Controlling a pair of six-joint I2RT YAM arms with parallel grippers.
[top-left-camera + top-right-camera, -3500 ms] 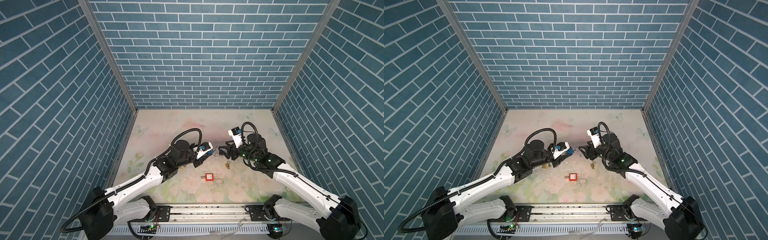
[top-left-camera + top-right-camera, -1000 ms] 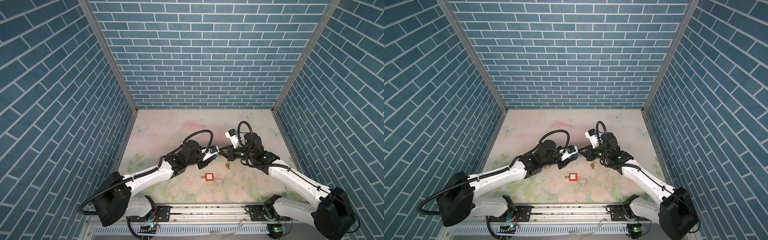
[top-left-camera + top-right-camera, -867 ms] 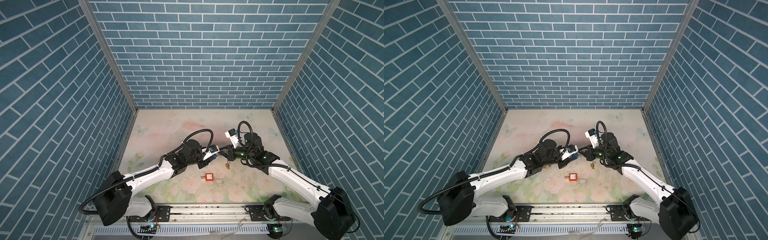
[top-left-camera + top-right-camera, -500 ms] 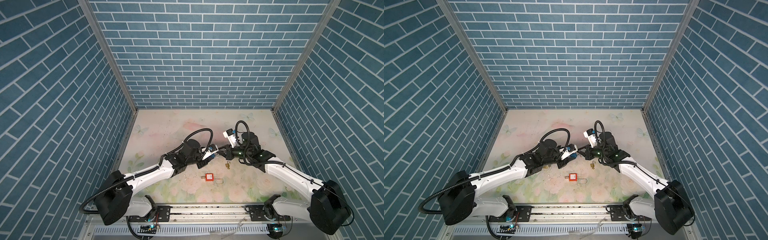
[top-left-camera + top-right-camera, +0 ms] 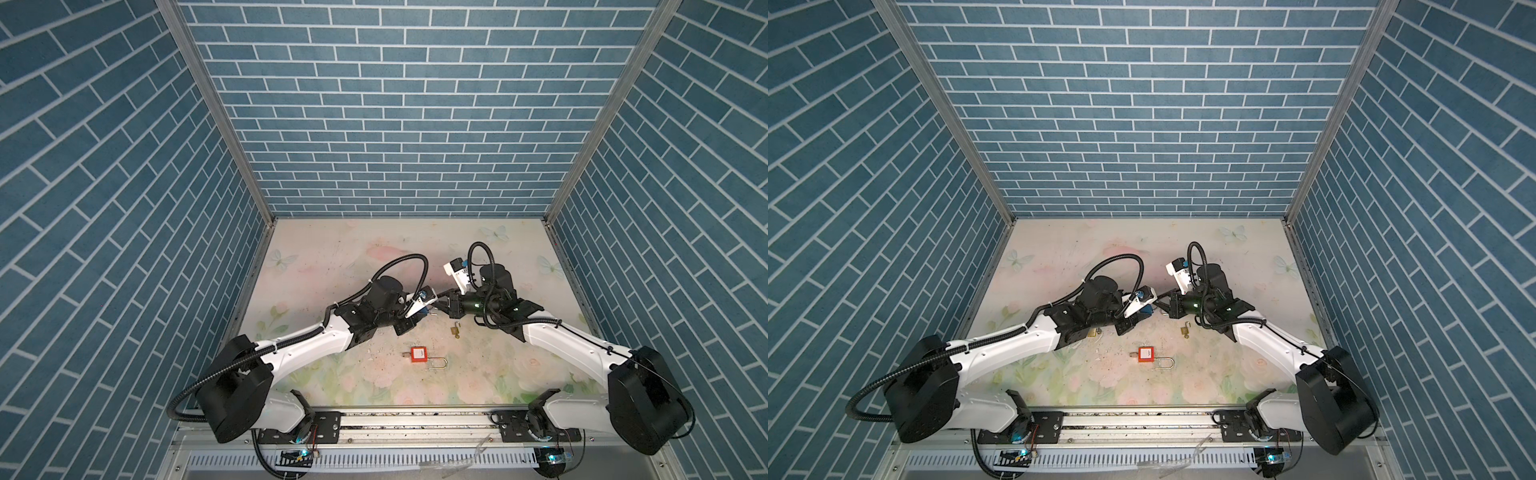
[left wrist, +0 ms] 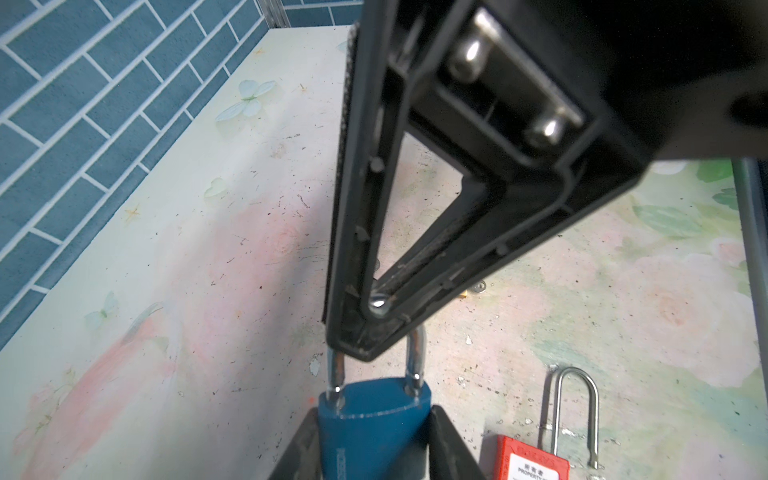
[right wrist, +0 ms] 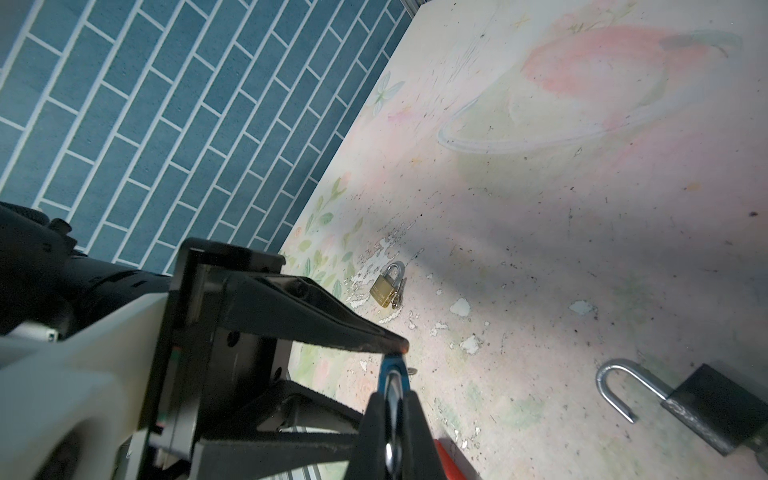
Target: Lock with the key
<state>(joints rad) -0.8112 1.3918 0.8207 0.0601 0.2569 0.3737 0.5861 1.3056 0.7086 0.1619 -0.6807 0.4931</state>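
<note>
Blue lock (image 6: 370, 415): held off the bench (image 5: 340, 249), beyond the red lock (image 5: 419, 354) toward the back wall, between my 2 arms.
Left claw (image 6: 374, 451): clenched on the blue lock's body, 1 finger on each side edge.
Right claw (image 7: 392, 419): pinched tight on the bend of the shackle (image 6: 417, 357).
Shackle: both legs look seated in the body. I can't tell whether it has latched.
Key: I can't pick it out in any view.
Handling: I judge the lock small, rigid and dense. Its painted body and polished steel look slippery, so it could twist in a 2-point grip.
Hold: I'd take the body by its side edges and leave the keyway end clear. The shackle bend suits only pushing or pulling along the legs.
Risk: any sideways load from the right claw could lever the body out of the left one.
</note>
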